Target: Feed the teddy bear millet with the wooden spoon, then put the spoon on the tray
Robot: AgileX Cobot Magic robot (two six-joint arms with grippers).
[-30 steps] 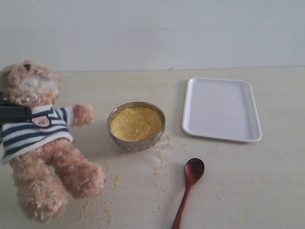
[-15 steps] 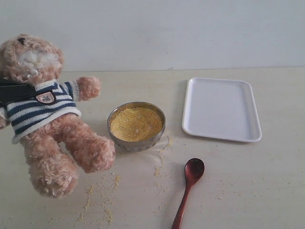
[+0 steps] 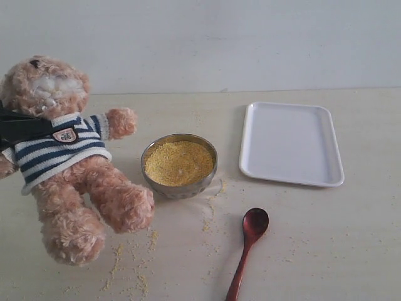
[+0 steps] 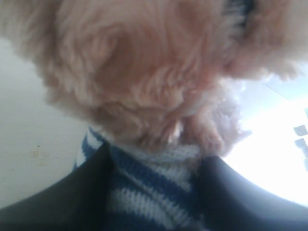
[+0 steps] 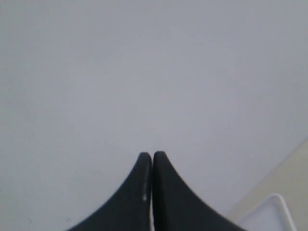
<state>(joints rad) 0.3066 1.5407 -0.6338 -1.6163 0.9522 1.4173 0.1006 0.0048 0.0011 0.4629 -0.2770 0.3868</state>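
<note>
The teddy bear (image 3: pixel 66 163) leans tilted at the left of the exterior view, legs toward the bowl, striped shirt and chest badge showing. My left gripper (image 3: pixel 28 127) comes in from the left edge and is shut on the bear's shirt at the chest; in the left wrist view its dark fingers (image 4: pixel 72 197) flank the striped cloth of the teddy bear (image 4: pixel 144 82). The millet (image 3: pixel 178 162) fills a round metal bowl. The wooden spoon (image 3: pixel 249 246) lies on the table in front, bowl end up. The white tray (image 3: pixel 292 143) sits at the right. My right gripper (image 5: pixel 152 156) is shut, empty, facing the wall.
Loose millet crumbs (image 3: pixel 135 273) are scattered on the table in front of the bowl and bear. A corner of the tray (image 5: pixel 269 219) shows in the right wrist view. A plain grey wall stands behind the table.
The bear has been raised slightly at the left in a similar lean, then shifted slightly right and down. The spoon, bowl and tray have not moved.
</note>
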